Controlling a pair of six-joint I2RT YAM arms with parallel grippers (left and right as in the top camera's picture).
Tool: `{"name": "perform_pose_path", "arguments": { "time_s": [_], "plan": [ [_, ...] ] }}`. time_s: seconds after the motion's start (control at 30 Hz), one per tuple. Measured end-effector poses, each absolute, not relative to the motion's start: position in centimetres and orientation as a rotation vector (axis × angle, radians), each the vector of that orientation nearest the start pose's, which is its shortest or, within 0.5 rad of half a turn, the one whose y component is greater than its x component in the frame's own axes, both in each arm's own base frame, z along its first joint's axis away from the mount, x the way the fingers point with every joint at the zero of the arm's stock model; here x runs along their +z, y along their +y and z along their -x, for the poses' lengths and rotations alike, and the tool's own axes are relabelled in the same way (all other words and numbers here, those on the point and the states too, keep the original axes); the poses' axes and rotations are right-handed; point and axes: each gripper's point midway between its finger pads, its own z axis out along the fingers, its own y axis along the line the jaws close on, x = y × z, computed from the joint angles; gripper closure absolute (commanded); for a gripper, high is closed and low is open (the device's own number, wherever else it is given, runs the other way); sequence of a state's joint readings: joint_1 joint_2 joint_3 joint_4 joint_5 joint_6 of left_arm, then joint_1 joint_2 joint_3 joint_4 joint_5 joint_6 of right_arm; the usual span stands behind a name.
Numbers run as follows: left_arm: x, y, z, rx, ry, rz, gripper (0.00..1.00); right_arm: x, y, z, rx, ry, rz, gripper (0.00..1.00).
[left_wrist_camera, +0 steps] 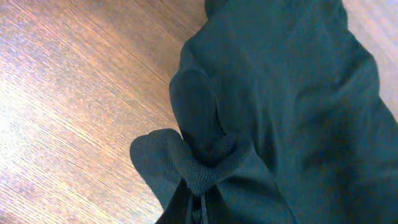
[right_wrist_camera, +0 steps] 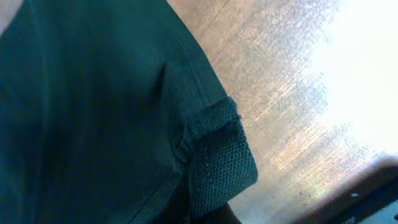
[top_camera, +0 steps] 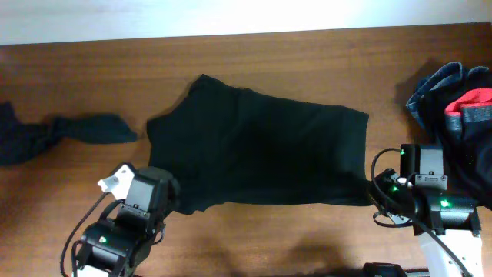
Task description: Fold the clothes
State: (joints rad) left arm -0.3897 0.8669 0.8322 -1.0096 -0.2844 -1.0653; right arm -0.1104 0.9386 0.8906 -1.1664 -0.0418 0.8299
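The black top (top_camera: 261, 150) lies spread across the middle of the table (top_camera: 307, 54), mostly flat, with its long side running from left to right; one corner pokes up toward the far edge, and the near hem runs roughly parallel to the near edge.

The left gripper (top_camera: 171, 201) sits at the top's near-left corner, closed on a pinch of the fabric; in the left wrist view the cloth (left_wrist_camera: 205, 162) bunches into a small puckered fold right at the fingertips, with bare wood to the left of it.

The right gripper (top_camera: 374, 192) sits at the near-right corner, likewise clamped on the cloth; the right wrist view shows a hemmed corner of knit fabric (right_wrist_camera: 217, 155) drawn in at the bottom of the frame, with wood grain showing beside it on the right.

A dark navy garment (top_camera: 54, 132) lies twisted and crumpled at the left edge of the table, its tip almost reaching the top; a heap of grey-blue and red clothes (top_camera: 461, 104) sits at the right edge, just beyond the right arm and not touching the top.
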Motion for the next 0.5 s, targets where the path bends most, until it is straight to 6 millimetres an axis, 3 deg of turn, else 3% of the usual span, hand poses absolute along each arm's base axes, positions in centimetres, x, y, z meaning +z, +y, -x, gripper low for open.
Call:
{"name": "perform_pose_path", "arguments": {
  "time_s": [0.2,0.5],
  "plan": [
    [14.4,-4.0,-23.4,-0.113,2.413,0.949,0.99,14.6,-1.7,-22.0,0.256,2.468,-1.240,0.96],
    [10.3,-5.7,-28.2,-0.057,2.439,0.950,1.00,10.7,-2.0,-24.8,0.205,2.568,-1.294,0.96]
  ]
}}
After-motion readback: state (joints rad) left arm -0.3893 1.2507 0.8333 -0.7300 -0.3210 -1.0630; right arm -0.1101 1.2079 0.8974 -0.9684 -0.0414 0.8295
